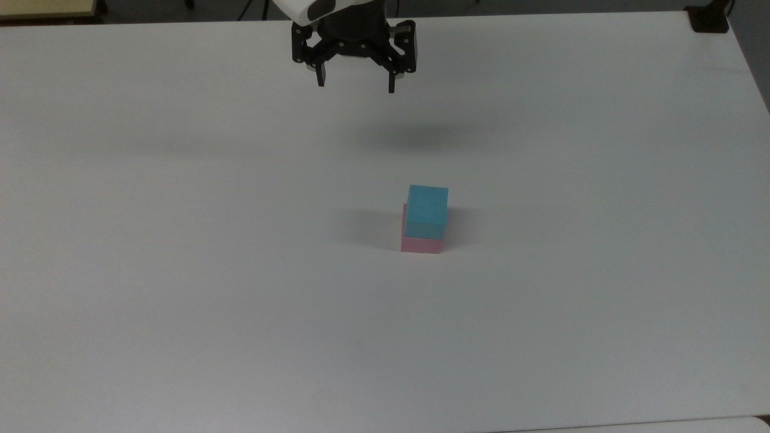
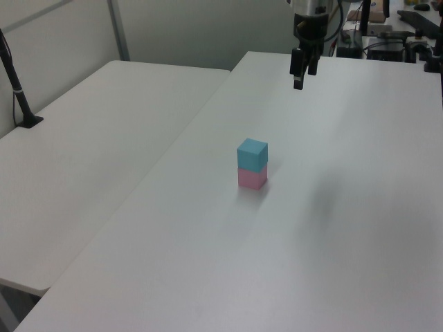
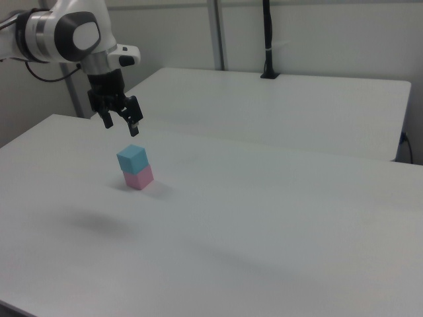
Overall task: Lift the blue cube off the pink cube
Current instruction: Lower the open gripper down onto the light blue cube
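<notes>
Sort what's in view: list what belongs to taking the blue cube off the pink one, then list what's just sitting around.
Part of the job:
- blue cube, stacked on top
- pink cube, underneath it
- hand, open, raised above the table and away from the stack

Just there:
- white table under the stack
- second table alongside
- black post on that second table

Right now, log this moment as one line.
stage: approach | tool: open, raised, empty | blue cube: on pink cube | table: white
</notes>
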Action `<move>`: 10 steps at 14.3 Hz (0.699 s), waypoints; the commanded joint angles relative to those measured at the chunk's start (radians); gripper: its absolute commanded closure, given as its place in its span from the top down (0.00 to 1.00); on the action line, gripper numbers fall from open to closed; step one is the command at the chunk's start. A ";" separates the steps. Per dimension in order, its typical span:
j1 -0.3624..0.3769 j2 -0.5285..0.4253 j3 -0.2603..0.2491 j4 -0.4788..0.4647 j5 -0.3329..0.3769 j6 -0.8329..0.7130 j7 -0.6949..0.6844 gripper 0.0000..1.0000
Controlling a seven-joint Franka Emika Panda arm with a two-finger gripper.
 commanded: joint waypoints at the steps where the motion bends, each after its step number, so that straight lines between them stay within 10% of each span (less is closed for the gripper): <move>1: 0.008 -0.011 -0.009 -0.015 0.010 -0.011 -0.015 1.00; 10: 0.054 0.085 0.001 -0.013 0.011 0.115 0.058 1.00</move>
